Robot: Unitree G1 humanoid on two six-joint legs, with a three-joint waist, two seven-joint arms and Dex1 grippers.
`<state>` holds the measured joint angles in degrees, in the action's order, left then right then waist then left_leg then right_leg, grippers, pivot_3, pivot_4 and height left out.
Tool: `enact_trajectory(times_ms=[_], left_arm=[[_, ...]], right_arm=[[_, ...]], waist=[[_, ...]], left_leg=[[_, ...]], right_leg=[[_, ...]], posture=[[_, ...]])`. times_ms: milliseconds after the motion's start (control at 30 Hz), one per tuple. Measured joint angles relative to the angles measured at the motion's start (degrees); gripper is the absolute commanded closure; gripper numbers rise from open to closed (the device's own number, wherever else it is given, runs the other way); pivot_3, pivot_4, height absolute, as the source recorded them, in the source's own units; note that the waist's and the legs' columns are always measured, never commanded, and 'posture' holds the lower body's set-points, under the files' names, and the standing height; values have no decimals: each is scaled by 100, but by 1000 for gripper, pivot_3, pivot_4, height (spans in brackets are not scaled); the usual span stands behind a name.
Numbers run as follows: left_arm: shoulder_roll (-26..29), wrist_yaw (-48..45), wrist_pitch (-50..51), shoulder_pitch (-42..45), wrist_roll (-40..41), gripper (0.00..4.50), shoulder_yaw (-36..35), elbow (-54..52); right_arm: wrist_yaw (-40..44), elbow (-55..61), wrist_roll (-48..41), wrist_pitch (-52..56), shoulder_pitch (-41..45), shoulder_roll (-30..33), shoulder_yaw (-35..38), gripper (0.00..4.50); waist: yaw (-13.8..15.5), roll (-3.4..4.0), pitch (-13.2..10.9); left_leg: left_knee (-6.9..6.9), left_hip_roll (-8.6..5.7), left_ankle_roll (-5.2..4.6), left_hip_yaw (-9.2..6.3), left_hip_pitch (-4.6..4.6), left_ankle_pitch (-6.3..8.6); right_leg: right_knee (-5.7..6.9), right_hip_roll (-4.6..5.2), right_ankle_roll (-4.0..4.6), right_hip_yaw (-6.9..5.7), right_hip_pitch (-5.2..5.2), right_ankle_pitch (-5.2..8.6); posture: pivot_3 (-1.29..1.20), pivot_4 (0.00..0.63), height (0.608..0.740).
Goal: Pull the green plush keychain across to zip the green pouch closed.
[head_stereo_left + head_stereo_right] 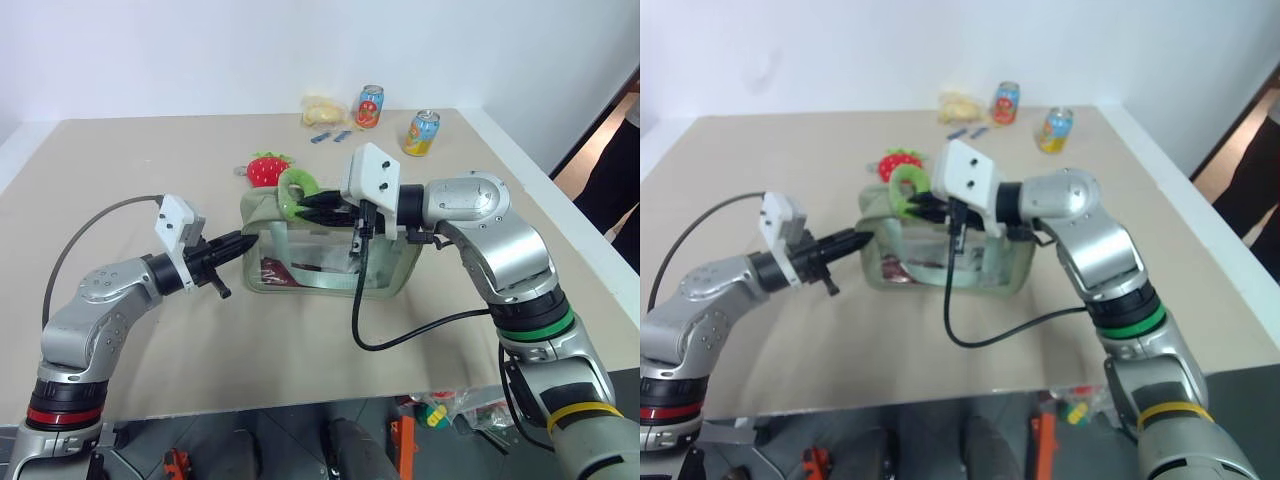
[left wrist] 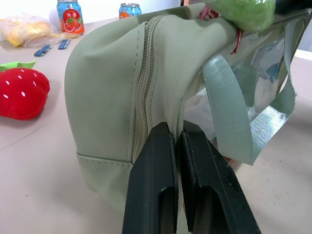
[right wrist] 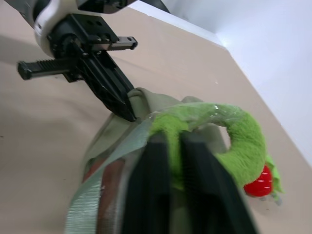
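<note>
The green pouch [image 1: 330,262] stands mid-table, its clear side window facing me and its top zipper [image 2: 142,92] running over the left end. My left gripper [image 1: 247,240] comes in level from the left and is shut on the fabric at the pouch's left end [image 2: 161,87]. The green plush keychain [image 1: 292,190], a fuzzy lime ring, sticks up at the pouch's top left corner. My right gripper [image 1: 312,208] reaches leftward over the pouch's top. Its fingers [image 3: 158,161] are shut on the lower part of the plush [image 3: 243,141].
A red strawberry plush [image 1: 267,170] lies just behind the pouch. Further back are two drink cans [image 1: 370,106] [image 1: 421,133], a yellow bag [image 1: 322,110] and small blue pieces [image 1: 331,137]. The table's right edge [image 1: 560,215] is close to my right arm.
</note>
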<state>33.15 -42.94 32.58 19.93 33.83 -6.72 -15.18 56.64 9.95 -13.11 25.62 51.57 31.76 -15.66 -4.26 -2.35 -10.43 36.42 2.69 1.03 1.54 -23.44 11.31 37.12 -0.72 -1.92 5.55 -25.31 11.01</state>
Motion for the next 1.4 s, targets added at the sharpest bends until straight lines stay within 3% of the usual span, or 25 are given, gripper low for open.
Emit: enact_trajectory(times_ms=[33, 567, 767, 1200, 1267, 1400], left_arm=[[0, -1, 2, 0, 2, 4500, 0, 0], [-4, -1, 6, 16, -10, 4500, 2, 3], [-10, 40, 10, 16, -11, 4500, 2, 2], [-71, 161, 30, 71, -69, 4500, 48, 4], [-133, 258, 32, 124, -124, 4500, 98, 6], [-254, 418, 45, 157, -140, 4500, 185, -14]], right_arm=[[-4, 0, 6, -59, 2, 0, 0, 2588], [-59, -64, 347, -570, -14, -52, -21, 2588], [-47, -300, 596, -895, -115, -62, -50, 4462], [-52, -217, 194, -668, -46, -280, 234, 4462], [-37, -214, 103, -677, 89, -101, 434, 4462], [165, -259, 185, -925, -171, 1143, 1147, 4462]], waist=[[0, 0, 0], [0, 0, 0], [0, 0, 0], [4, 0, 0], [24, 0, 0], [164, -3, 1]], left_leg=[[0, 0, 0, 0, 0, 0], [0, 0, 0, 0, 0, 0], [0, 0, 0, 0, 0, 0], [0, -1, 0, 0, -1, 0], [1, -3, 0, -1, -3, 0], [0, -12, 0, 0, -11, 0]], right_leg=[[0, 0, 0, 0, 0, 0], [0, 0, 0, 0, 0, 0], [0, 0, 0, 0, 0, 0], [0, 1, 0, 0, 0, 0], [-1, 3, 0, -1, 1, 0], [-13, 10, -7, 5, 3, 5]], posture=[[0, 150, 740], [0, 150, 740], [0, 150, 740], [0, 150, 740], [0, 150, 740], [0, 150, 740]])
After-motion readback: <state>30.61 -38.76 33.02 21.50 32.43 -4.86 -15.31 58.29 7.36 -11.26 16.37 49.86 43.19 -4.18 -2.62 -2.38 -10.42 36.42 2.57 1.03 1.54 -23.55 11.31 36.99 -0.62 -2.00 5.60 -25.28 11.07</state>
